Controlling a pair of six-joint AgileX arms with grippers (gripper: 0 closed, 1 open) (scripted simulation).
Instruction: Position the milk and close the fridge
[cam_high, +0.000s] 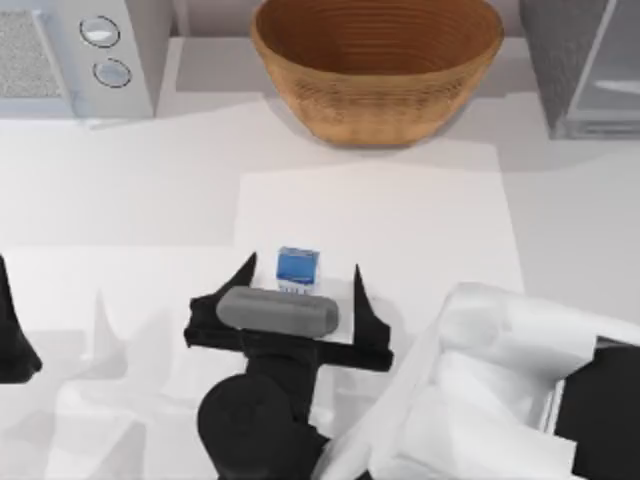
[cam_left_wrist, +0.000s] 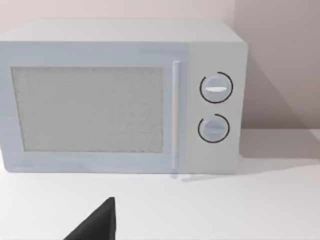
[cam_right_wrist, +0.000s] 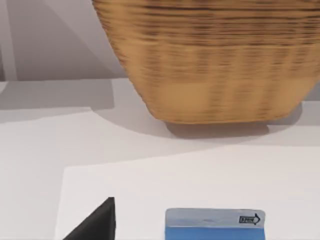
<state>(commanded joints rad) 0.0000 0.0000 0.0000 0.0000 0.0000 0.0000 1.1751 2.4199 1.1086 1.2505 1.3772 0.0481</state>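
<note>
Blue milk (cam_high: 298, 268): standing on the white mat, between the fingers.
Right gripper (cam_high: 300, 285): jaws spread wide, holding nothing.
Fridge (cam_high: 585, 60): far right corner.
Left gripper (cam_high: 15, 335): parked at left edge.

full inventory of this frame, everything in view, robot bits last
milk: 1, blue and white carton, table centre, between the right gripper's fingertips, not yet gripped
wicker basket: 1, brown, back centre
microwave: 1, light grey, two round knobs, back left
fridge: 1, grey speckled, lighter door panel, back right
table: 1, white
right gripper: 1, black, open, around the milk
left gripper: 1, black, parked at the table's left edge
</note>
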